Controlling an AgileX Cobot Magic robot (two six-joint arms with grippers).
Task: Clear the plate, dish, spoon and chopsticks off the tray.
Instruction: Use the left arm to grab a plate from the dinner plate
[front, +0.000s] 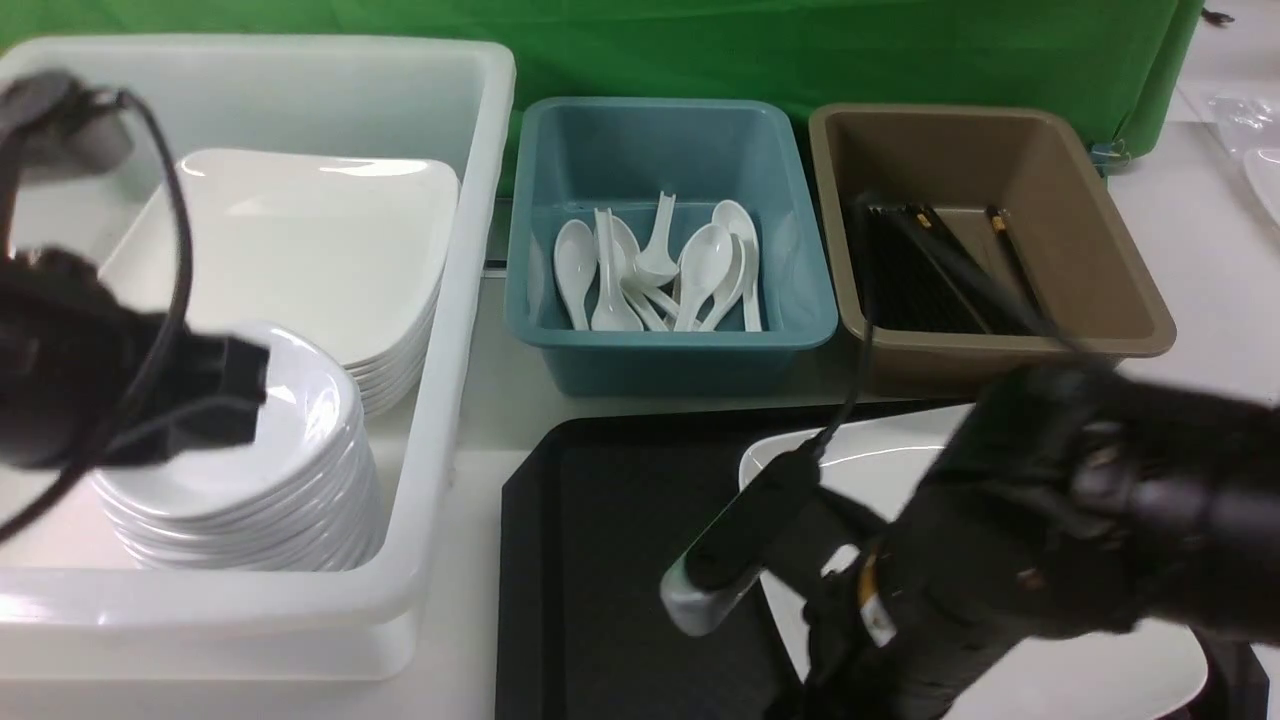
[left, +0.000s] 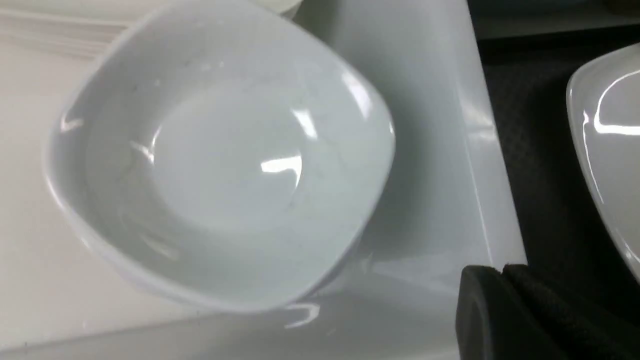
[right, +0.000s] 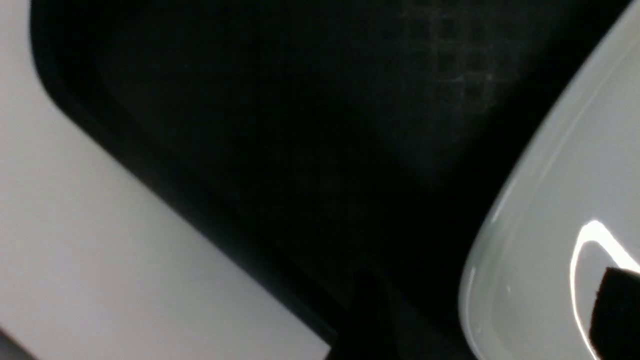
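The black tray holds the large white plate on its right half. My right gripper is open low over the plate's near-left rim, with one finger over the tray and the other over the plate. My left gripper is shut and empty, over the white bin, near a small white dish. That dish tops a stack in the white bin. No spoon or chopsticks show on the tray.
The white bin at left also holds a stack of large plates. A teal bin with several white spoons and a brown bin with black chopsticks stand behind the tray. Green backdrop at the rear.
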